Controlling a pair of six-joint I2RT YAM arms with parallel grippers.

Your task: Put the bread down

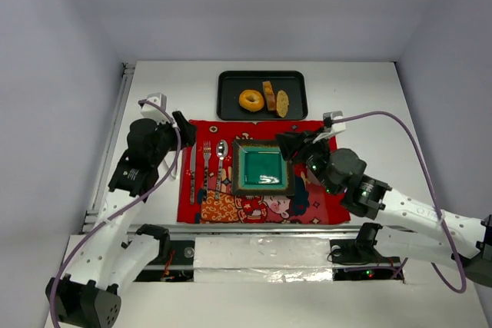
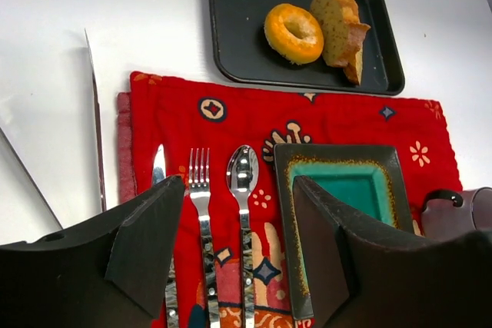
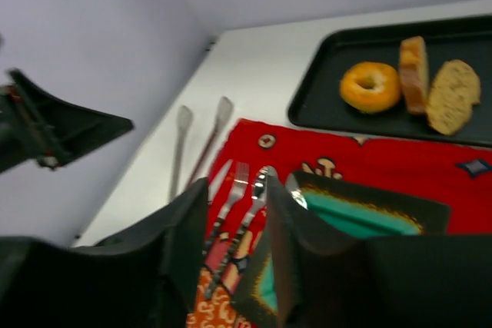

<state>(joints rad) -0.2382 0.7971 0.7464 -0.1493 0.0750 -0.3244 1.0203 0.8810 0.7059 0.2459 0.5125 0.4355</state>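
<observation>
Seen from above, one black tray (image 1: 225, 105) sits on the white tabletop (image 1: 361, 90) at 12 o'clock of one red patterned placemat (image 1: 231, 207). The bread (image 1: 265, 100) lies in the tray: three pieces close together, one ring (image 1: 251, 100) at the 9 o'clock end and two slices (image 1: 275, 99) beside it. On the placemat lie one teal square plate (image 1: 262, 168) and, at its 9 o'clock, one spoon (image 1: 221, 160), one fork (image 1: 206, 160) and one knife (image 1: 191, 176), side by side. The left arm rises from 7 o'clock, its end effector (image 1: 185, 130) by the placemat's 10 o'clock corner. The right arm comes in from 4 o'clock, bent, its end effector (image 1: 284, 144) near the plate's 2 o'clock corner. In the left wrist view the two fingers (image 2: 146, 236) stand spread above the cutlery with nothing between them, and the bread sits at 1 o'clock. In the right wrist view the two fingers (image 3: 188, 228) stand a narrow gap apart, gripping nothing, with the bread again at 1 o'clock in its tray.
</observation>
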